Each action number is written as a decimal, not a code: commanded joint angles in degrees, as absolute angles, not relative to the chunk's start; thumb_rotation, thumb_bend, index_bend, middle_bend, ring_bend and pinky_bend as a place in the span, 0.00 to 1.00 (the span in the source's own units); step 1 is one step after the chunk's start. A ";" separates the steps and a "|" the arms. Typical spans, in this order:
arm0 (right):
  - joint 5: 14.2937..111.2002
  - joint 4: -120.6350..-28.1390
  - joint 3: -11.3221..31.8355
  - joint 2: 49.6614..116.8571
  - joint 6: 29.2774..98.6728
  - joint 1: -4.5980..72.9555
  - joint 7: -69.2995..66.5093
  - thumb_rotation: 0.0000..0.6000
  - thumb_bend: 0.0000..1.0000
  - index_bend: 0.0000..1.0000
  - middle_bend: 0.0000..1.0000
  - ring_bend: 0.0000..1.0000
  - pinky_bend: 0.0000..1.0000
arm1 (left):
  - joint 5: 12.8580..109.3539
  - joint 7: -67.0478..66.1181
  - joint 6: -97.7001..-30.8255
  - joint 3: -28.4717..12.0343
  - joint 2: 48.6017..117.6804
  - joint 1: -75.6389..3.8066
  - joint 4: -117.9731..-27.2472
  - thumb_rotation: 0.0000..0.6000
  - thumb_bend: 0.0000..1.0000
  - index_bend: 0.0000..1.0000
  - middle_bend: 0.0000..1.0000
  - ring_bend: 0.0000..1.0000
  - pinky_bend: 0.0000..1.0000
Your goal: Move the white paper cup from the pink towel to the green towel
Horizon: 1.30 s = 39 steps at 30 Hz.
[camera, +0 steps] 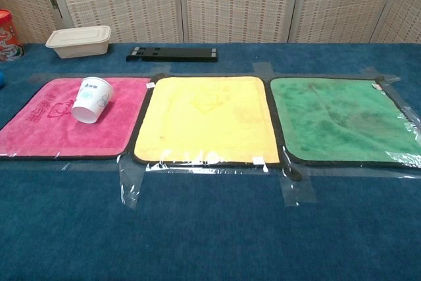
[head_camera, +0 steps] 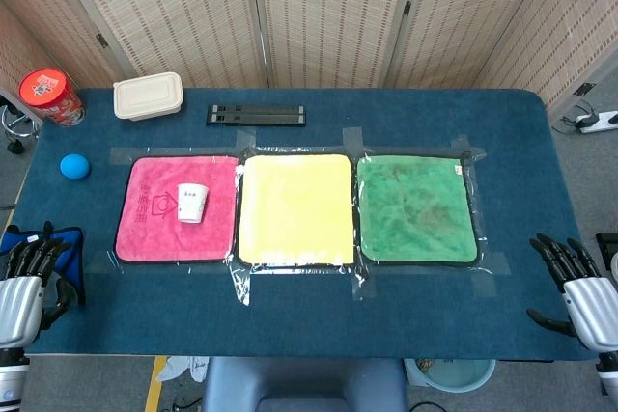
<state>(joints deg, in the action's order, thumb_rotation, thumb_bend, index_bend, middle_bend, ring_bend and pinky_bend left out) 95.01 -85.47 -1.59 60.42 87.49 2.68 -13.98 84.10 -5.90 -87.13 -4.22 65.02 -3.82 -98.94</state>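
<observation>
Lying on its side on the pink towel (head_camera: 177, 210), the white paper cup (head_camera: 193, 203) sits well ahead of my left hand (head_camera: 24, 282) and off toward my right side. That hand rests at the table's near left corner, fingers spread, holding nothing. My right hand (head_camera: 577, 287) waits at the near right corner, fingers also apart and empty, with the green towel (head_camera: 416, 208) ahead of it.

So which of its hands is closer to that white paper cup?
Left. The left hand sits at the table's near-left edge, just past the pink towel holding the white paper cup. The right hand is across the table, beyond the green towel.
</observation>
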 commanded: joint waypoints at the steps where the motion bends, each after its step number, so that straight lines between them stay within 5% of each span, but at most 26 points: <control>1: 94.98 -85.45 -1.56 60.48 87.42 2.78 -13.94 1.00 0.13 0.05 0.09 0.11 0.00 | 83.95 -5.97 -87.03 -4.24 65.05 -3.88 -98.98 1.00 0.72 0.23 0.18 0.13 0.00; 19: 96.21 -86.13 -1.66 59.60 90.88 1.54 -13.62 1.00 0.13 0.05 0.09 0.11 0.00 | 87.19 -4.96 -84.76 -4.55 65.69 -7.01 -97.59 1.00 0.72 0.27 0.18 0.13 0.00; 39: 98.94 -86.79 -2.58 58.30 96.47 -1.26 -13.16 1.00 0.13 0.05 0.09 0.11 0.00 | 94.79 -2.25 -71.61 -8.80 72.01 -24.97 -82.24 1.00 0.70 0.29 0.18 0.17 0.00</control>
<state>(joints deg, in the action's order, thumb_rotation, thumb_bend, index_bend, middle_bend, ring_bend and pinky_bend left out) 98.88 -86.82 -2.55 58.32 96.39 -1.19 -13.15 93.76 -3.12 -73.54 -8.18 70.36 -22.43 -85.45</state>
